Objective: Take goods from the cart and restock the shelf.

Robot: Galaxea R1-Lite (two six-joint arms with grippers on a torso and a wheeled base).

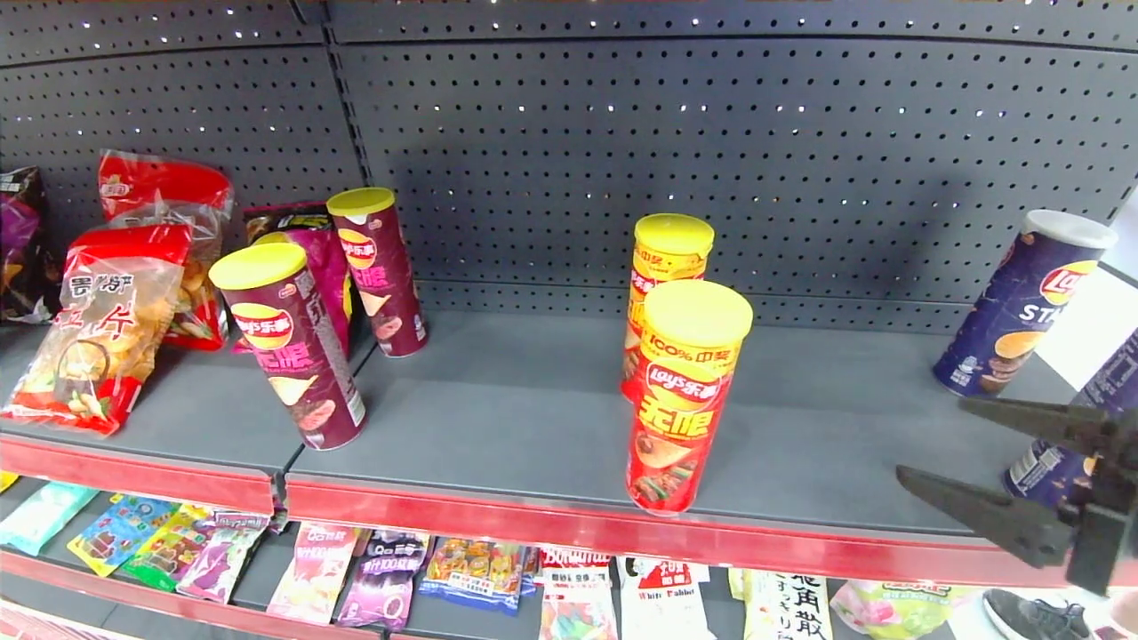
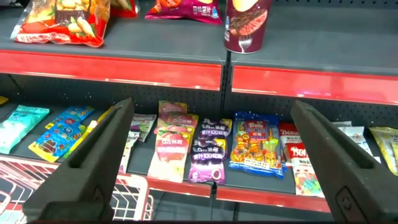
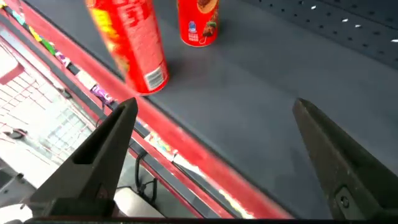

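Two red cardboard chip canisters with yellow plastic lids stand upright on the grey metal shelf (image 1: 498, 418), right of its middle: the front red canister (image 1: 685, 400) sits near the red front edge, and the rear red canister (image 1: 662, 267) is just behind it, toward the perforated grey back panel (image 1: 711, 160). Two maroon chip canisters with yellow lids stand left of the middle; the front maroon canister (image 1: 289, 347) is close to the front edge beside the seam between shelf panels, and the rear maroon canister (image 1: 378, 271) is near the back edge. At the left end lie red-and-clear snack bags (image 1: 98, 329). At the right end a dark blue canister with a white lid (image 1: 1022, 302) stands toward the back, and a second dark blue canister (image 1: 1058, 462) sits nearer the front right corner, partly hidden by the arm. The right gripper (image 1: 929, 437) hangs over the front edge near that corner, well apart from the front red canister, its fingers spread wide with nothing between them. The left gripper (image 2: 212, 104) is below the shelf's front edge, facing a lower shelf of coloured candy sachets (image 2: 255, 143), likewise spread wide and holding nothing. A corner of the red wire cart (image 2: 138, 186) shows beneath it.
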